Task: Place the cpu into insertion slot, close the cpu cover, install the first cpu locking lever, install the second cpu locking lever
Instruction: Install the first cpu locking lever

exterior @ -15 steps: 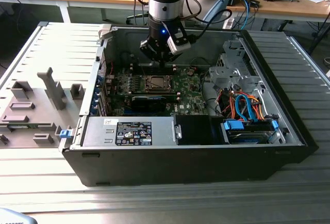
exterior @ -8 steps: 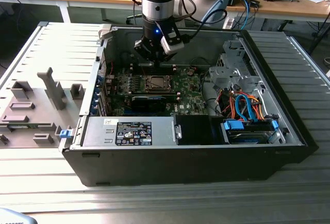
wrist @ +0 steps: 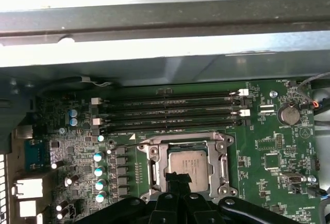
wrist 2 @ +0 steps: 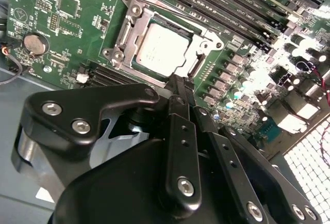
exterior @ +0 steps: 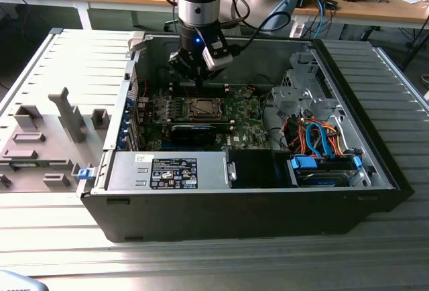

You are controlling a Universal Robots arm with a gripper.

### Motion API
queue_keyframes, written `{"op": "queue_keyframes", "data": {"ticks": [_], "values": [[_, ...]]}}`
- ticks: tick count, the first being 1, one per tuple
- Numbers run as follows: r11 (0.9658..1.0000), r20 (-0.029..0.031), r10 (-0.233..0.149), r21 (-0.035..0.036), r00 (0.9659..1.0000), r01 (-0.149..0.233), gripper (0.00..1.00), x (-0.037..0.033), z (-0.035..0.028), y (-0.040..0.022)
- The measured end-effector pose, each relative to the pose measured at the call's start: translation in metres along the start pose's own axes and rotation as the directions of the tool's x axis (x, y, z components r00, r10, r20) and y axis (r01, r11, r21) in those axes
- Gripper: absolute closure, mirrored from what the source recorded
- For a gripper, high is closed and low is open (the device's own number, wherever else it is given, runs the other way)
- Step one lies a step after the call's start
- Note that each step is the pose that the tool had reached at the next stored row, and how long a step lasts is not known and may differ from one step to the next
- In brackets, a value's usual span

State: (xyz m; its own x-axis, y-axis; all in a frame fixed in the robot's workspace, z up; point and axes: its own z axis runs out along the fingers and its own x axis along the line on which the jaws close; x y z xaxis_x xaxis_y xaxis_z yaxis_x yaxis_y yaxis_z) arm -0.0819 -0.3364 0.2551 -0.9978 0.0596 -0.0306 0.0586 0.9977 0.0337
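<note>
Hovering over the open computer case (exterior: 375, 170), the gripper (exterior: 191, 76) sits above the back half of the motherboard (exterior: 241, 113), roughly 12 o'clock from the insertion slot (exterior: 201, 108) in the exterior view. Fingers look pressed together, tips meeting w/ no gap and nothing clamped, seen in both wrist views: gripper (wrist 2: 178, 87) in the second wrist view, gripper (wrist: 178, 178) in the first wrist view. Cpu (wrist 2: 162, 51) already lies flat in the socket, dull silver top facing up; also cpu (wrist: 188, 168) in the first wrist view, partly hidden by the fingertips. Cpu cover (wrist 2: 129, 33) is down flat around the chip, the chip showing thru its window; cover frame (wrist: 224, 162) w/ screws at its corners. Can't tell whether the levers are latched. Memory slots (wrist: 170, 111) run in parallel rows just beside the socket, on the far side from the gripper in the first wrist view. Coin battery (wrist: 289, 114) at abt 2 o'clock from the socket in that same picture. In the exterior view, orange and blue cables (exterior: 322, 140) at 3 o'clock from the board, power supply (exterior: 171, 172) at 6 o'clock, grey fixture (exterior: 64, 127) outside the case at 9 o'clock.
</note>
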Motion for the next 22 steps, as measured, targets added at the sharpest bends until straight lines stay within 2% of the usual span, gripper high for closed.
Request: {"op": "queue_keyframes", "data": {"ticks": [5,9,22], "values": [[1.0,-0.0001,0.0,0.0001,1.0,0.0,0.89,0.0033,-0.0001,-0.0002],[1.0,0.0,0.0,0.0,1.0,0.0,0.89,0.0104,-0.0003,-0.0006],[1.0,0.0,0.0,0.0,1.0,0.0,0.89,0.0224,-0.0007,-0.0013]]}}
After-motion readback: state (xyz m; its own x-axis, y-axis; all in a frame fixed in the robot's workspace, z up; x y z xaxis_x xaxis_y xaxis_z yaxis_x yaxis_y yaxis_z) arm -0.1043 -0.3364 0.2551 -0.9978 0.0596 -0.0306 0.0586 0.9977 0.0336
